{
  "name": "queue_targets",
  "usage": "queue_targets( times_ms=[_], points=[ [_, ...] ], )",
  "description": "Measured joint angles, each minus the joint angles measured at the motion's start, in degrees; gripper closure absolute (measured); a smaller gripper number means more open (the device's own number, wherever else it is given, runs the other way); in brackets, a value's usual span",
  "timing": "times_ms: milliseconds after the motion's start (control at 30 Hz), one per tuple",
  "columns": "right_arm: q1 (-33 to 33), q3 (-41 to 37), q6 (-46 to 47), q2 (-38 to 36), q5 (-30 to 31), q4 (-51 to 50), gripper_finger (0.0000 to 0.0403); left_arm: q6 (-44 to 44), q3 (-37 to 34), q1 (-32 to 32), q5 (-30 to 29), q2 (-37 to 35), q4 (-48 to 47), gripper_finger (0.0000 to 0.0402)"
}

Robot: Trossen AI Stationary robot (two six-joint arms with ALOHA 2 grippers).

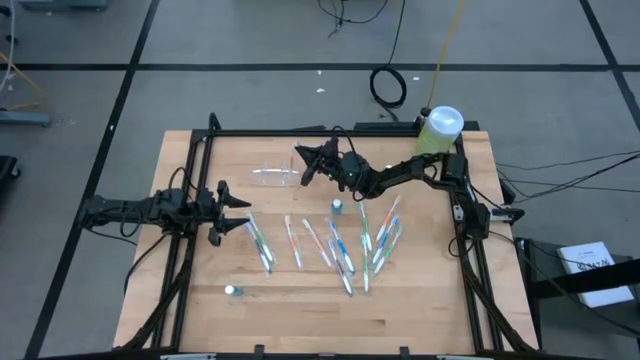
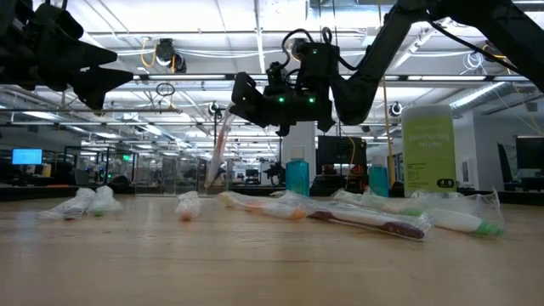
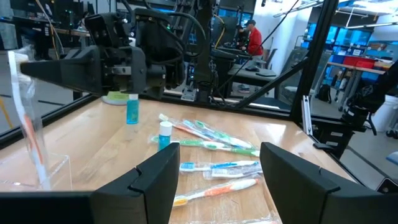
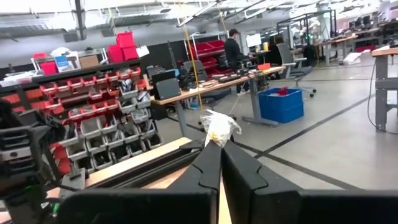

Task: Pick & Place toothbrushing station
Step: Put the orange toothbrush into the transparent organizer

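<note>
Your right gripper reached high across the table, jaws pinched on a wrapped toothbrush just above the toothbrushing station. Your left gripper hovered level, well left of the station, jaws wide and empty.

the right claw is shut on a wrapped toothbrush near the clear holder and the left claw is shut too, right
Not quite: the left claw is open and empty, as the left wrist view shows. The rest holds: the right claw is shut on a wrapped toothbrush, up by the clear holder.
</note>
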Motion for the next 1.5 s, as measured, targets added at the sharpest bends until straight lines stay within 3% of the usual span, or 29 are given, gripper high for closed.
queue_targets(
  times_ms=[567, 967, 1067, 1267, 1500],
  points=[
    [-0.3, 0.1, -1.1, 0.0, 4.8, -6.0, 0.0403, 0.0, 0.0, 0.0, 0.0, 0.0, 0.0, 0.0172],
    [-0.5, 0.1, -1.3, -0.1, 4.9, -8.0, 0.0401, 0.0, 0.0, 0.0, 0.0, 0.0, 0.0, 0.0172],
    [-0.6, 0.1, -1.3, -0.1, 4.9, -8.1, 0.0393, 0.0, 0.0, 0.0, 0.0, 0.0, 0.0, 0.0172],
    [-0.7, 0.1, 0.1, -0.1, 10.6, -9.8, 0.0366, 0.0, 0.0, 0.0, 0.0, 0.0, 0.0, 0.0172],
    [-1.0, 0.0, -3.9, 0.0, 10.4, -9.1, 0.0332, 0.0, 0.0, 0.0, 0.0, 0.0, 0.0, 0.0172]
  ],
)
